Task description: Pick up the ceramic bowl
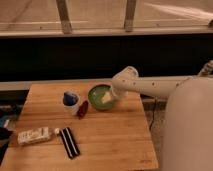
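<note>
The ceramic bowl point(99, 96) is a shallow glossy green bowl with a darker rim, at the far middle of the wooden table point(110, 140). My gripper point(108, 97) reaches in from the right on a long white arm and sits over the bowl's right side, its pale tip above the rim. The bowl appears to rest on the table. A white cup with a blue top point(70, 101) stands just left of the bowl.
A small dark red object point(82, 108) lies between the cup and the bowl. A pale packaged item point(34, 135) and a black flat object point(69, 142) lie at the front left. The table's right edge is by the arm's body point(187, 125).
</note>
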